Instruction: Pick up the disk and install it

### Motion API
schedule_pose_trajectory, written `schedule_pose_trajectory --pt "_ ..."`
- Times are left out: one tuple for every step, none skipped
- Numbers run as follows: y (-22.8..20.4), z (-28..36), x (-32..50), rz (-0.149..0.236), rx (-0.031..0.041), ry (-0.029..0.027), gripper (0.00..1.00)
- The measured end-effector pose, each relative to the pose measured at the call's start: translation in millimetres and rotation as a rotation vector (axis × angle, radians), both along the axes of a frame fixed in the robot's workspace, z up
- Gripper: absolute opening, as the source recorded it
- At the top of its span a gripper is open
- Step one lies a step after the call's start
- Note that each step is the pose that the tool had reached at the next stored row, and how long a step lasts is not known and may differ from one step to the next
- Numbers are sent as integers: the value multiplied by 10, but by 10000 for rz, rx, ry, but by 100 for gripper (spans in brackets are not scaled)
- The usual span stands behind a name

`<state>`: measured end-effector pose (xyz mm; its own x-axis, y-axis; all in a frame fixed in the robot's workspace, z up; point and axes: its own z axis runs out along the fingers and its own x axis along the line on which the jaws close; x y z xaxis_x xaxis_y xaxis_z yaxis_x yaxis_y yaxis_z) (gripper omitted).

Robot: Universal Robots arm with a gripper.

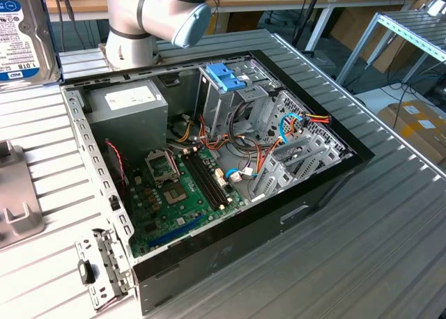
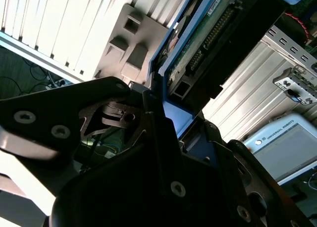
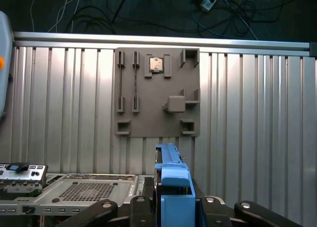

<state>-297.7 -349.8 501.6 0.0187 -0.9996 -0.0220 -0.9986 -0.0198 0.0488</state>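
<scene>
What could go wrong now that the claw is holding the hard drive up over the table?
The claw grips the hard drive at one end, by its blue plastic rails, so it might tilt or slip. Loose coloured cables crowd the drive cage in the open computer case, so the drive could snag them.

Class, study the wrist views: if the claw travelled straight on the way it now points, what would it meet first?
The claw grips the disk, which juts ahead of it, so the disk's far edge would probably meet the grey holder plate on the ribbed table first; depth is unclear.
</scene>
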Motion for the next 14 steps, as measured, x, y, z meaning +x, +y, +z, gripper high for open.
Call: schedule_pose_trajectory --pt "-2 0 0 0 0 0 37" --pt "-5 -1 1 0 1 -1 37" --pt "-7 0 1 0 0 0 37" --pt "-8 -1 1 0 0 0 37" --pt "-11 -1 1 0 0 0 37" --pt "-12 -1 2 0 0 0 37" --pt "-14 -1 2 0 0 0 37" --pt "-16 -1 2 0 0 -1 37" --pt "-18 -1 2 0 0 -1 37" --pt "-19 -1 3 0 0 0 37" --pt "-21 -1 3 0 0 0 37" --pt "-23 -1 3 0 0 0 37" --pt "-25 -1 3 0 0 -1 37" --pt "-27 -1 4 0 0 0 37"
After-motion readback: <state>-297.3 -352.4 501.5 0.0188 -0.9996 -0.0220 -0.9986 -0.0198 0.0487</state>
